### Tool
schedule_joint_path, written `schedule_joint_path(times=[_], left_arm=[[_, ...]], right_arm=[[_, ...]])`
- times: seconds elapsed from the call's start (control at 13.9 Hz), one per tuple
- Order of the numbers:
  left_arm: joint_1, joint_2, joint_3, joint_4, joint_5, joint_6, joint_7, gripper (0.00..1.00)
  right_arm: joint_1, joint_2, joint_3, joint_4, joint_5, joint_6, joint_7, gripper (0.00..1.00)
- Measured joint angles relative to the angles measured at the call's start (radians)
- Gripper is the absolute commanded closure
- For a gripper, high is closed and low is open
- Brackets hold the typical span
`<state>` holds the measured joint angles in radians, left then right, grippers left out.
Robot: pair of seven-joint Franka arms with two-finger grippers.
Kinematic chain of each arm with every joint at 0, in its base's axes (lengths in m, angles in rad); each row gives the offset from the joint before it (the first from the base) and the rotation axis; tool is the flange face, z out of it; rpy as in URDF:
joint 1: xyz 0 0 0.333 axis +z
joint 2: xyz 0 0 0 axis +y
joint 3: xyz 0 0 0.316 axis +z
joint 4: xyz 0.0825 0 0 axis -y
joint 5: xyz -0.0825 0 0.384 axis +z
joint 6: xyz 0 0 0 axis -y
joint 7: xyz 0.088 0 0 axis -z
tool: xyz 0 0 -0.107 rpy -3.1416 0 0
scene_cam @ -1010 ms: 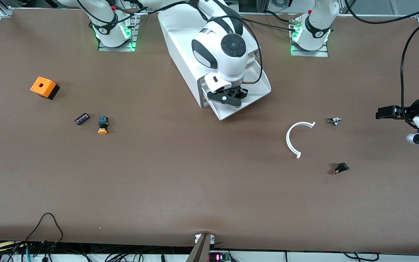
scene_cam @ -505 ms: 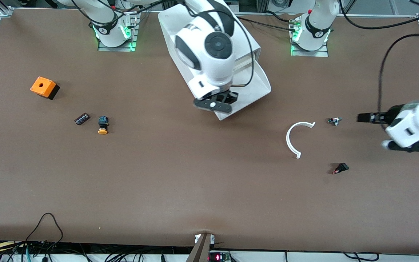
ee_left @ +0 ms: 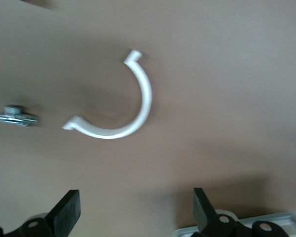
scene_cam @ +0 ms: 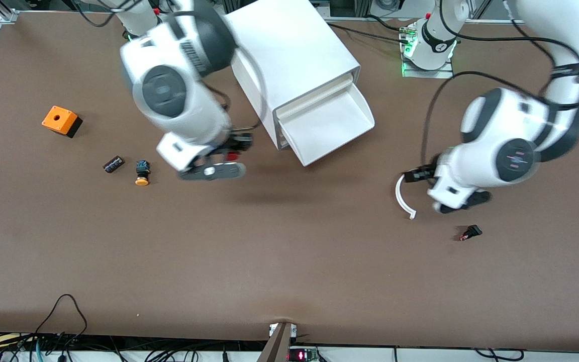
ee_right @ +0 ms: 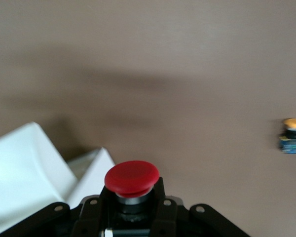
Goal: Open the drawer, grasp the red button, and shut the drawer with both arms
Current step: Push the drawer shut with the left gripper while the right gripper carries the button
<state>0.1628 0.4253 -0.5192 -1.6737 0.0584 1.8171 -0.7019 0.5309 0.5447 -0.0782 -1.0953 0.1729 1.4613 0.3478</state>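
Note:
The bottom drawer [scene_cam: 337, 123] of the white cabinet [scene_cam: 289, 55] stands pulled out, and its tray looks bare. My right gripper [scene_cam: 235, 148] hangs over the table between the cabinet and the orange-capped button. It is shut on the red-capped button [ee_right: 132, 177], whose cap sticks out past the fingers [ee_right: 160, 197]; a corner of the drawer [ee_right: 24, 173] shows beside it. My left gripper [scene_cam: 414, 176] is over the white C-shaped ring [scene_cam: 399, 197], toward the left arm's end of the table. In the left wrist view that gripper [ee_left: 134, 213] stands open with only bare table between its fingers.
An orange box with a hole [scene_cam: 60, 120], a small dark part [scene_cam: 113, 164] and an orange-capped button [scene_cam: 141, 174] lie toward the right arm's end. A small black switch [scene_cam: 471, 232] lies nearer the camera than the ring. A metal piece [ee_left: 15, 116] lies beside the ring [ee_left: 133, 106].
The right arm lifted out of the drawer and swung toward its own end of the table with the red button. The left arm swept in from the table's edge to over the ring.

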Motion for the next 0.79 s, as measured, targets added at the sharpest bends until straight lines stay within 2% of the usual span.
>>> schedule_joint_path(times=[0.14, 0.43, 0.58, 0.79], left_arm=[[-0.001, -0.002, -0.039, -0.087, 0.004, 0.129, -0.089, 0.0], [-0.053, -0.014, -0.093, -0.241, 0.106, 0.311, -0.323, 0.0], [-0.08, -0.028, -0.123, -0.291, 0.116, 0.339, -0.415, 0.0], [-0.082, -0.045, -0.192, -0.328, 0.117, 0.339, -0.513, 0.0]], right_arm=[[-0.063, -0.006, -0.03, -0.022, 0.0, -0.028, -0.161, 0.99], [-0.1, -0.009, -0.209, -0.127, -0.002, -0.013, -0.522, 0.99], [-0.103, -0.013, -0.296, -0.176, -0.015, 0.029, -0.683, 0.99], [-0.106, -0.014, -0.393, -0.281, -0.031, 0.164, -0.873, 0.99]])
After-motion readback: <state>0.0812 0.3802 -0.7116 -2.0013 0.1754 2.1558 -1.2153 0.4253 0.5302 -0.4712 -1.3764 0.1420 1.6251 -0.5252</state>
